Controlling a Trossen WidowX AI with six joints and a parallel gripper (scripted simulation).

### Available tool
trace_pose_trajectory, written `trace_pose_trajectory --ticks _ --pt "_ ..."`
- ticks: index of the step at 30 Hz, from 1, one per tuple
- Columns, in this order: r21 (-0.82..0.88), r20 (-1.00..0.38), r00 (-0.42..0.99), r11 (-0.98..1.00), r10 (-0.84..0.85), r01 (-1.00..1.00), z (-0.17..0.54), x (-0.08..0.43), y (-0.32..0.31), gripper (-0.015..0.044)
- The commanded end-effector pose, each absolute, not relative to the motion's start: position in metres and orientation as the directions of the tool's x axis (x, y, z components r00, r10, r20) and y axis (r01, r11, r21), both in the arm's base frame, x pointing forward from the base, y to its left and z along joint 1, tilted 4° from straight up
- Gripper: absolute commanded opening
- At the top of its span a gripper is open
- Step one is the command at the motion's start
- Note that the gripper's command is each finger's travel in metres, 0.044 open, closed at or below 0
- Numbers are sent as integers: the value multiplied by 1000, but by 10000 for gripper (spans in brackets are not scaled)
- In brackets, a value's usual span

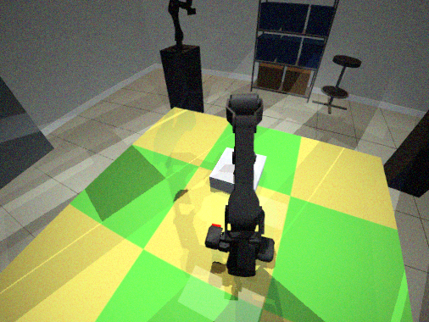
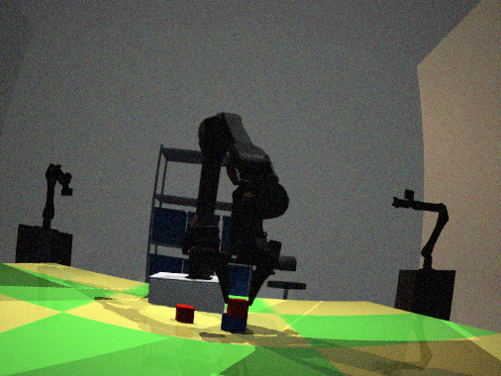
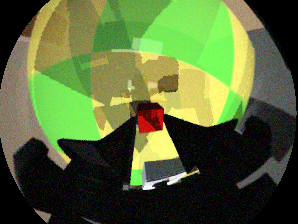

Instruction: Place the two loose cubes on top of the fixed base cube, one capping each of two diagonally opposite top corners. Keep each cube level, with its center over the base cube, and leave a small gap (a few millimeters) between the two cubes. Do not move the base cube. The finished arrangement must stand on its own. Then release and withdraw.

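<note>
The blue base cube [image 2: 233, 323] stands on the table; the arm hides it in the top view. One red cube [image 2: 238, 308] [image 3: 150, 119] rests on top of it, looking level and set towards the right side in the exterior view. My gripper [image 2: 240, 302] [image 3: 149, 118] points down around this red cube, one fingertip at each side. Its fingers are slightly open, close beside the cube. The other red cube [image 2: 185, 314] lies on the table to the left in the exterior view; only a red sliver of it [image 1: 216, 225] shows beside the arm in the top view.
The arm stands on a white block [image 1: 221, 170] [image 2: 168, 291] behind the cubes. The table has yellow and green patches with shadows. Beyond it are a shelf [image 1: 281, 33], a stool [image 1: 347, 62] and other arms on dark pedestals [image 1: 182, 76] [image 2: 425, 294].
</note>
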State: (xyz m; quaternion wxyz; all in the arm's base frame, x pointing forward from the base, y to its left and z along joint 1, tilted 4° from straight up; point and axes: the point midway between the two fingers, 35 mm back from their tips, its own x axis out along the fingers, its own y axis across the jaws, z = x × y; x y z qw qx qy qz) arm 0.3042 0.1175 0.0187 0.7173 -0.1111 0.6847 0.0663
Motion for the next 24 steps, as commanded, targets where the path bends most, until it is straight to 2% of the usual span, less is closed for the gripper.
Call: trace_pose_trajectory --ticks 1,19,20,21,24 --pt "-69 -997 53 966 -57 -248 24 304 118 205" --pt "-68 -997 54 967 -57 -247 49 303 119 205" --pt "-68 -997 54 968 -57 -240 47 303 118 231" --pt "-67 -997 54 976 -57 -207 48 302 116 258" --pt "-59 -997 53 998 -58 -16 55 299 101 265"
